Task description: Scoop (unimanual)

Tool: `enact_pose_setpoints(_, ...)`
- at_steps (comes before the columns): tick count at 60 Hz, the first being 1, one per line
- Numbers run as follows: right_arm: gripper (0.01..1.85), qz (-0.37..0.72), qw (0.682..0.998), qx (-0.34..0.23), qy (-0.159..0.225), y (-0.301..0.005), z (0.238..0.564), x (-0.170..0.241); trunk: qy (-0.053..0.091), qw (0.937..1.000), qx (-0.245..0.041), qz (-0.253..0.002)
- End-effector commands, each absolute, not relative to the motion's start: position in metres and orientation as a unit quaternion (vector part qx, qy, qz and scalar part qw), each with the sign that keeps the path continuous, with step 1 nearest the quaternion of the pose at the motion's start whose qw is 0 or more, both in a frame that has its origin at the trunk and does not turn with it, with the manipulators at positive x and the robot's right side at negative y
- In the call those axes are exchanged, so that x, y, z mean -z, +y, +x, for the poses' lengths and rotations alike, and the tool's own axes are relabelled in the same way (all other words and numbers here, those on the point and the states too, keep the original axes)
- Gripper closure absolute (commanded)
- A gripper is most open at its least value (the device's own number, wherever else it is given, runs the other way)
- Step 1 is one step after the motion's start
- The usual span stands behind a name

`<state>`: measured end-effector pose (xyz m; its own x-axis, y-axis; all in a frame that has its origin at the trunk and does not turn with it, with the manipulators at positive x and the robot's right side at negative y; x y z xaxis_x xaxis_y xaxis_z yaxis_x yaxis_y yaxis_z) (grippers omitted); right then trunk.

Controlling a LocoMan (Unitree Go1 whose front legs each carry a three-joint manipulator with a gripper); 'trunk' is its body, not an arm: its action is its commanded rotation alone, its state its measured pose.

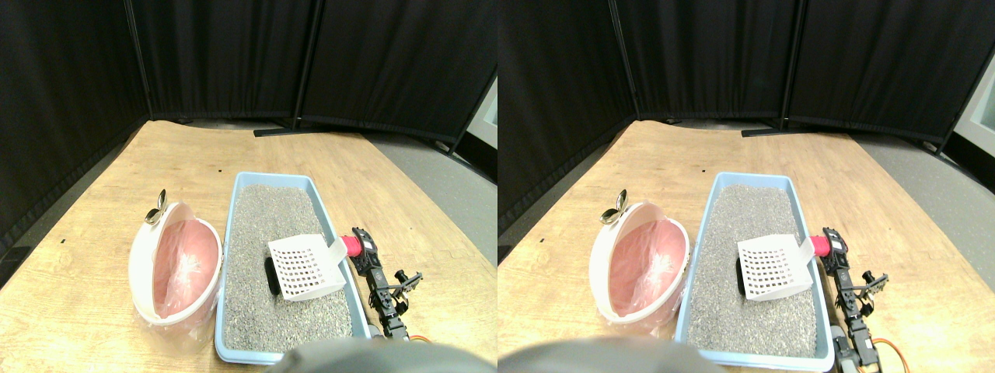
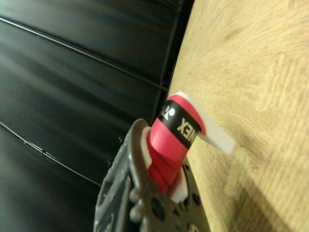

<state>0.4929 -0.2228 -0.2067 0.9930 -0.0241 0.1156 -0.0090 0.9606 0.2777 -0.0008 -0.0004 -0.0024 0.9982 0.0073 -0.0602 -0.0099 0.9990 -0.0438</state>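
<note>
Right gripper (image 1: 359, 247): jaws clenched on the red-wrapped handle (image 1: 351, 246) of the scoop; in the wrist view the same handle (image 2: 170, 145), banded in black, sits seated between the dark jaw frames.

Scoop (image 1: 305, 266): white, slotted blade, lying tilted on the litter in the near right part of the tray, its handle crossing the tray's right wall toward the gripper.

Dark lump (image 1: 271, 275): on the litter, touching the scoop's left edge, partly hidden by it.

Litter tray (image 1: 230, 233): light blue, rectangular, filled with grey granules (image 1: 264, 210).

Bin (image 1: 148, 256): white, oval, lined with a pink bag (image 1: 183, 264), just beside the tray's left wall; a small metal clip (image 1: 157, 208) at its far rim.

Floor (image 1: 116, 179): pale wood board.

Backdrop: black curtain panels (image 1: 233, 54) beyond the board.
</note>
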Motion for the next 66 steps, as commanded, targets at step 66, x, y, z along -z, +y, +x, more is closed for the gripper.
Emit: enact_pose_setpoints(66, 1.80, -0.217, 0.942, -0.191, -0.171, -0.215, 0.506, 0.067, 0.050, 0.9918, -0.076, -0.091)
